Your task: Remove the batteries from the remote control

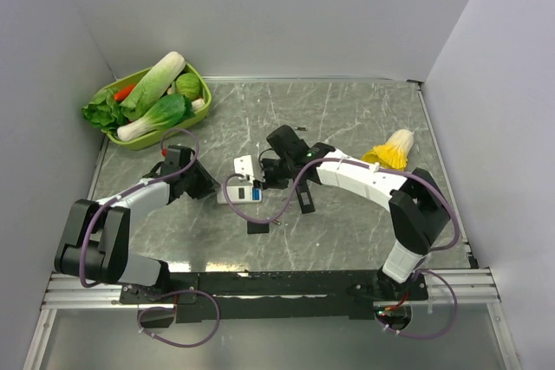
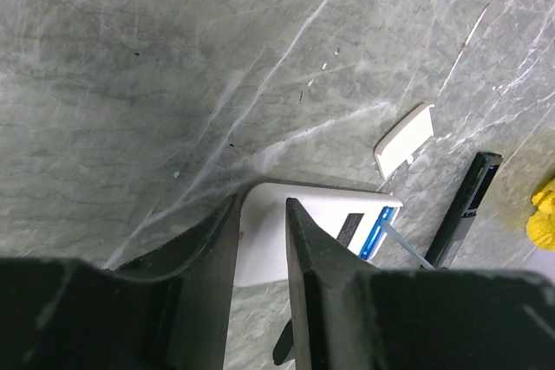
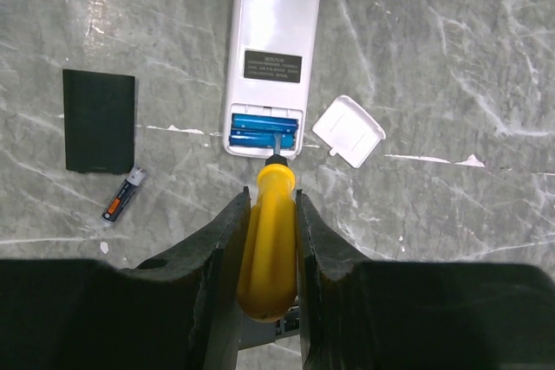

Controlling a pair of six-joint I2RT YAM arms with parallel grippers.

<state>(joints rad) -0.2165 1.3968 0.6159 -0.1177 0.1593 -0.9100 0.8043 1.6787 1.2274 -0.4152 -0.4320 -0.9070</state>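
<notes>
The yellow-handled screwdriver [image 3: 267, 257] is clamped in the right gripper [image 3: 271, 205], its tip set at the blue batteries [image 3: 264, 126] seated in the open bay of the white remote [image 3: 273, 23]; one loose battery [image 3: 121, 197] is seen on the desk [image 3: 451, 240] beside the black cover [image 3: 98, 121]. The left gripper [image 2: 262, 210] is narrowed around the remote's far end, but firm contact cannot be told. Risk judged: if the remote is not pinned, it may be shoved or tipped by prying, and a slipped tip may gouge a cell or flick it away.
</notes>
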